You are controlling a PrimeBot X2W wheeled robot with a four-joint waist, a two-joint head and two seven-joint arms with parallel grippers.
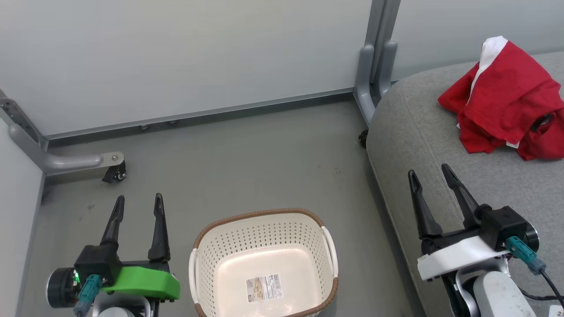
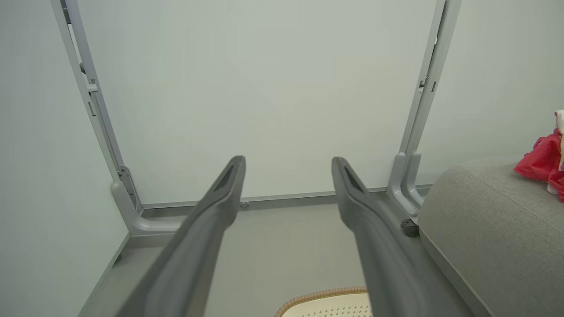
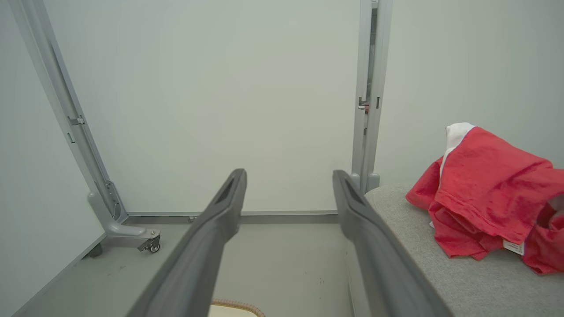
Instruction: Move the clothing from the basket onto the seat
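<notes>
Our left gripper (image 1: pixel 139 197) hangs above the grey floor (image 1: pixel 246 163) with its two dark fingers spread wide and nothing between them. Our right gripper (image 1: pixel 428 170) is spread just as wide and also holds nothing, its fingers hovering over the left side of the seat (image 1: pixel 418 132). Between our two grippers the basket (image 1: pixel 260 213) stands upright on the floor, closer to our left gripper, and the paper label (image 1: pixel 263 287) shows on its cream base. The clothing (image 1: pixel 506 101) lies in a crumpled red heap with white trim on the seat, well beyond our right fingertips and well apart from the basket. Pale wall panels (image 1: pixel 198 57) in grey frames stand behind, a small caster (image 1: pixel 115 172) at one foot.
</notes>
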